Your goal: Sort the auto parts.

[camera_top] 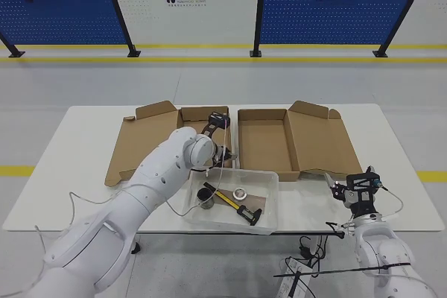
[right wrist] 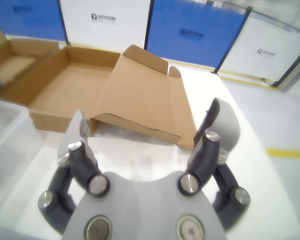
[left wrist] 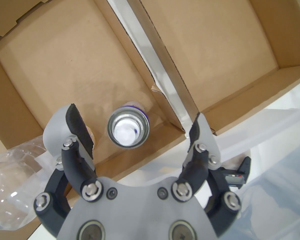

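Jaws wide, the left gripper [left wrist: 134,116] hangs over the open brown cardboard box [left wrist: 65,58], apparently leaving the upright silver metal cylinder [left wrist: 128,131] free in its corner, while the right gripper [right wrist: 147,111], equally wide and empty, sits apart from the clear plastic bin [camera_top: 231,224] holding a black cylinder [camera_top: 205,197], a metal ring [camera_top: 240,193] and a yellow-and-black caliper [camera_top: 237,206].

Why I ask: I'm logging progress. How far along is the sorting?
Done: one metal cylinder stands in the left cardboard box. In hand: nothing; the left gripper is open above it, the right gripper open over the table. Left: a digital caliper, a dark cylinder and a metal ring sit in the clear bin.
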You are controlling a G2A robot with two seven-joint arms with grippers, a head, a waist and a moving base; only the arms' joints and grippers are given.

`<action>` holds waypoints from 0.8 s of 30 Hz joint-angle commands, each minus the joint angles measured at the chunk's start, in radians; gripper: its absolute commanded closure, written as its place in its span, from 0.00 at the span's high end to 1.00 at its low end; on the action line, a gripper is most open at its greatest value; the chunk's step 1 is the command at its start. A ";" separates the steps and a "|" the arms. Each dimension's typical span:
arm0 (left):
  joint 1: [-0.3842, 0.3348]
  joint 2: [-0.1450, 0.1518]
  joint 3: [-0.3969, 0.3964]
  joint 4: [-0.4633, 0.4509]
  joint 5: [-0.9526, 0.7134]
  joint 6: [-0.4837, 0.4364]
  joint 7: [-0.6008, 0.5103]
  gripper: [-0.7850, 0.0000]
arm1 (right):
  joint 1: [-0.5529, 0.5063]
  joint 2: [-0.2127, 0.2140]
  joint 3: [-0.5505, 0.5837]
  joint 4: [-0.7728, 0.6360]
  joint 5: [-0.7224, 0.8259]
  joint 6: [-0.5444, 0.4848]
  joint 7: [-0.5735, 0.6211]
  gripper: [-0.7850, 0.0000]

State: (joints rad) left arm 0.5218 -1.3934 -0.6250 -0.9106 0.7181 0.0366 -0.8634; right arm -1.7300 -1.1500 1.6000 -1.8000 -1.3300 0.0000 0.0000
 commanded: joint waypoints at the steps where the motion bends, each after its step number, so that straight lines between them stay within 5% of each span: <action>1: 0.005 0.006 -0.012 -0.032 0.010 -0.002 -0.017 1.00 | 0.000 0.000 0.000 0.000 0.000 0.000 0.000 1.00; 14: 0.135 0.107 -0.204 -0.470 0.114 -0.070 -0.232 1.00 | 0.000 0.000 0.000 0.000 0.000 0.000 0.000 1.00; 24: 0.264 0.162 -0.279 -0.706 0.055 -0.344 -0.446 1.00 | 0.000 0.000 0.000 0.000 0.000 0.000 0.000 1.00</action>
State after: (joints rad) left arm 0.7758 -1.2346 -0.9003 -1.6082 0.7856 -0.2887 -1.2961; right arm -1.7300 -1.1500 1.6000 -1.8000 -1.3300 0.0000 0.0000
